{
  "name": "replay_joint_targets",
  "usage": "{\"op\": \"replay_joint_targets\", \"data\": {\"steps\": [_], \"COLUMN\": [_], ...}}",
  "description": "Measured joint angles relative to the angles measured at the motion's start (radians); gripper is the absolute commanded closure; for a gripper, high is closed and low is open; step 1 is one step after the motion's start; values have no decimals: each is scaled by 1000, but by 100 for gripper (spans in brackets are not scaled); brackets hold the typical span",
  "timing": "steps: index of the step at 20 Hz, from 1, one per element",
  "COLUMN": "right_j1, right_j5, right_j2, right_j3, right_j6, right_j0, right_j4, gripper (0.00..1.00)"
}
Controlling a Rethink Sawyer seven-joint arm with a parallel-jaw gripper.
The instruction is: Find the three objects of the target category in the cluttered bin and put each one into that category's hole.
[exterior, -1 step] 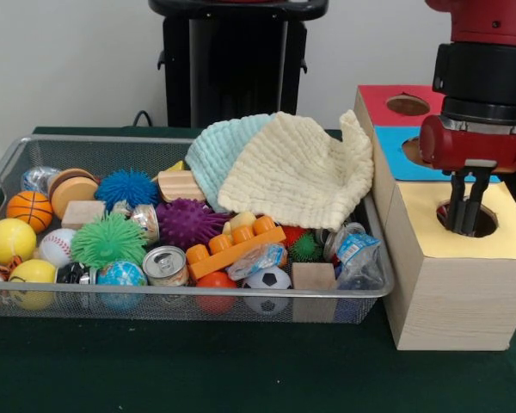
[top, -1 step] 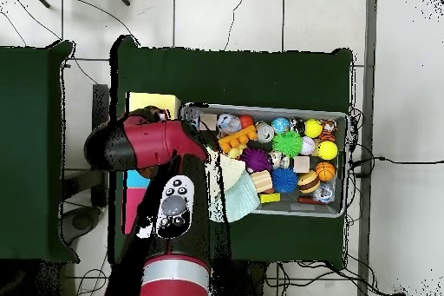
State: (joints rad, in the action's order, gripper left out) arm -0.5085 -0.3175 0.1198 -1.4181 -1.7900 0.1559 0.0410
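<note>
Nearest in the front view sits the wire mesh bin, crowded along its front edge with a yellow ball, a globe ball, a tin can, a small soccer ball and a wooden block. Behind them lie spiky balls in green, purple and blue, an orange toy brick, and 2 cloths, cream over pale teal.

To the right stands the wooden sorting box. The gripper hangs with its fingertips dipped into the yellow hole; the fingers stand close together and I can see nothing between them.

Which category is wanted I cannot tell, but any remaining target lies in the bin, left of the gripper and lower.
</note>
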Motion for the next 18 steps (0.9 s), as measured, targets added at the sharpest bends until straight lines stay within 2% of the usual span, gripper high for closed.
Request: {"op": "replay_joint_targets", "data": {"steps": [18], "right_j1": [3], "right_j5": [75], "right_j2": [28], "right_j3": [-25], "right_j6": [0], "right_j0": [24], "right_j4": [-1], "gripper": [100]}}
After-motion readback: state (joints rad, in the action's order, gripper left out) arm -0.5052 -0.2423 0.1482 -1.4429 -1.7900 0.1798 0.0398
